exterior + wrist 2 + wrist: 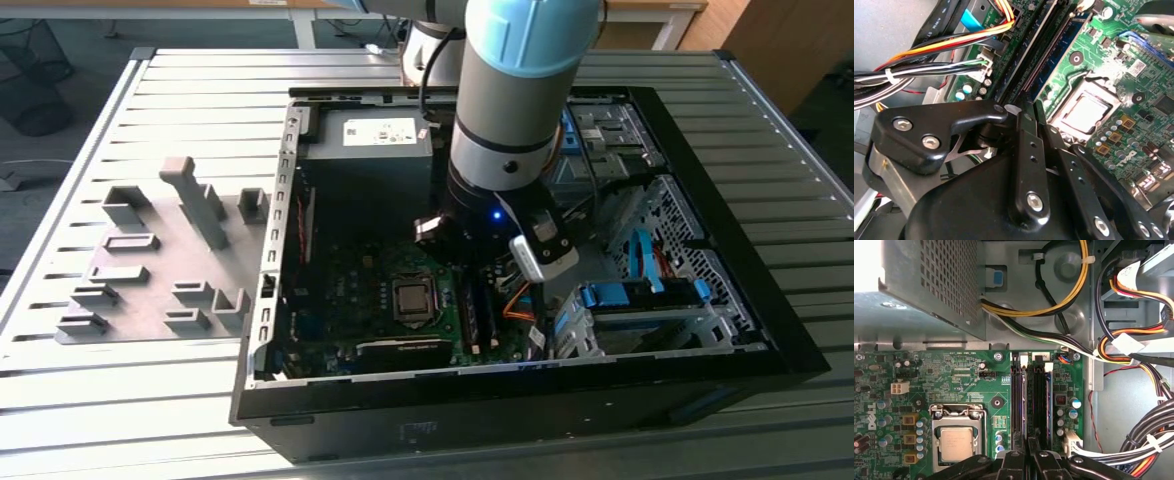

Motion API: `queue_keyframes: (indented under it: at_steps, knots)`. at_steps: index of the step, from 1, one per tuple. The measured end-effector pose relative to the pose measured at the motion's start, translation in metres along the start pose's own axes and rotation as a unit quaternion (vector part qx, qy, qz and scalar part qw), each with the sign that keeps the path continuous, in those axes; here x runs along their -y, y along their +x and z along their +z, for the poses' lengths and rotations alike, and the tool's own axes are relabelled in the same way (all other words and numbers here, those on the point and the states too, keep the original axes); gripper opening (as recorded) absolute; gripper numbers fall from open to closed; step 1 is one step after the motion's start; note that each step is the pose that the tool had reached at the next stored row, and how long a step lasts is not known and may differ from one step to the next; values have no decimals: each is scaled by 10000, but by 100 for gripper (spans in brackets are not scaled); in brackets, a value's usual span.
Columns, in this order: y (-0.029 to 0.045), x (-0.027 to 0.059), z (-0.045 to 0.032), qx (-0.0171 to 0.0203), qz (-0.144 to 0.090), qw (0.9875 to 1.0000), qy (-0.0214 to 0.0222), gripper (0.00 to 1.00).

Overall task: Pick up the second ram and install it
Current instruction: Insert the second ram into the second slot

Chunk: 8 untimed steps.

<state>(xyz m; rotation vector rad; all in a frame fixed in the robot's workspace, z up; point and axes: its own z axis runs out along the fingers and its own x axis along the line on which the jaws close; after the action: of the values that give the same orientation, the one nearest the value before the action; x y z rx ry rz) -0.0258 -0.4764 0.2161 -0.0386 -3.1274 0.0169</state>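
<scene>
Inside the computer case (747, 330), the gripper (1027, 452) meets the memory slots (1031, 400).

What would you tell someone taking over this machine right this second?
Gripper: low inside the computer case, right above the memory slots beside the processor. Whether it grips anything cannot be made out.
Second memory stick: cannot be told apart from the slots here.
Done: the arm is at the slots.
Left: seating of the stick is unconfirmed.
</scene>
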Motion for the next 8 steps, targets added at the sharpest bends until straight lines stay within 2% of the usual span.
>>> queue_keyframes:
  at_steps: [8]
  knots:
    - [1,1,-3,-1,-10,10000,-5,14]
